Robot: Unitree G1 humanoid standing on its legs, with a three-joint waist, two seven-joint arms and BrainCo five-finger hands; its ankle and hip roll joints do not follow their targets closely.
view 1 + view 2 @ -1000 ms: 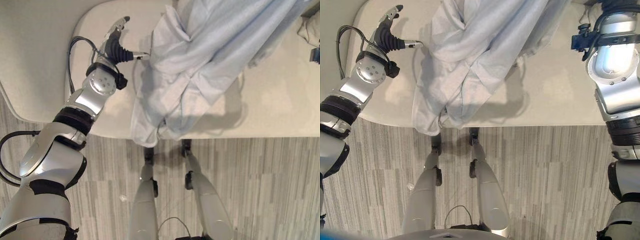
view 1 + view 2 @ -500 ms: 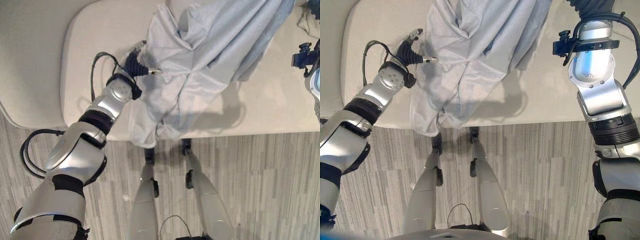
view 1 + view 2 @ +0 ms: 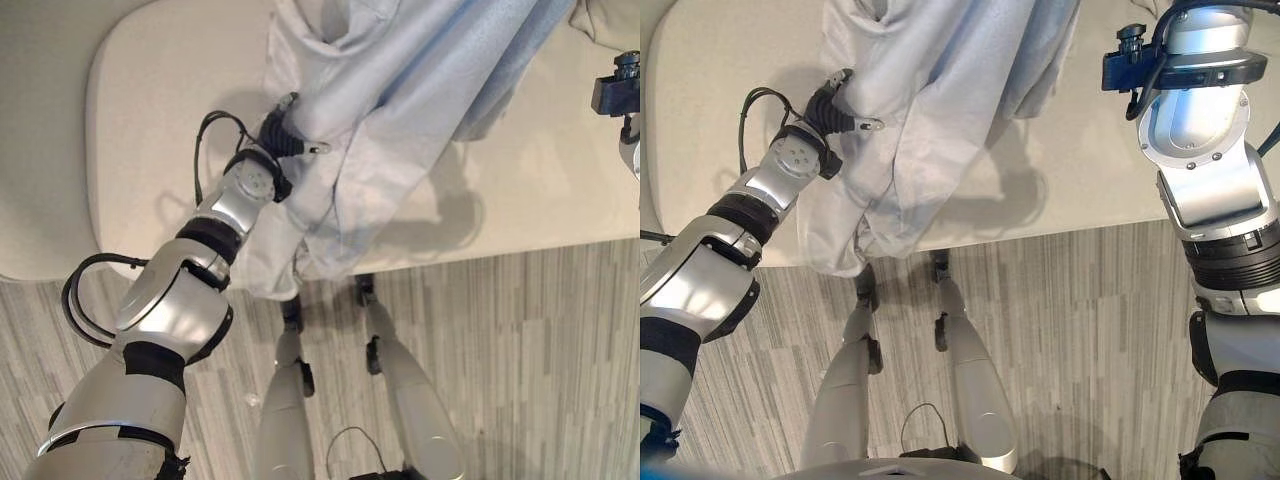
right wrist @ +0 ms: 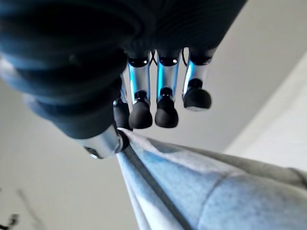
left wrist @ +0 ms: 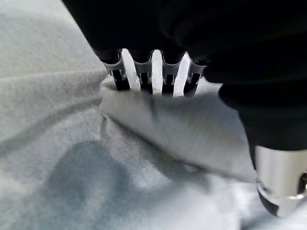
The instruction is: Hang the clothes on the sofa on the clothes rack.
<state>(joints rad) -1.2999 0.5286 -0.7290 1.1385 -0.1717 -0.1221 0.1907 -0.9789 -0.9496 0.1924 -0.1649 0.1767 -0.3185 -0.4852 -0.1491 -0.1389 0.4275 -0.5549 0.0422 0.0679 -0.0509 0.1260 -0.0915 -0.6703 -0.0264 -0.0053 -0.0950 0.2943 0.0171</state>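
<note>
Pale blue garment (image 3: 400,90): raised off sofa (image 3: 160,120), right robot hand (image 4: 158,103) pinching its far edge; left robot hand (image 3: 280,130) has moved in, now open at a left fold – lift not yet secured for hanging

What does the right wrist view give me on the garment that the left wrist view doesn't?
Right wrist view alone: the right hand with curled fingers, pinching an edge of the light blue garment against its thumb; the cloth hangs taut from that pinch, in front of a pale plain background. Left wrist view alone: the left hand with its fingertips tucked behind a fold of cloth, and crumpled fabric spread all around. Both show the same pale blue garment close up, in contact with a hand.
</note>
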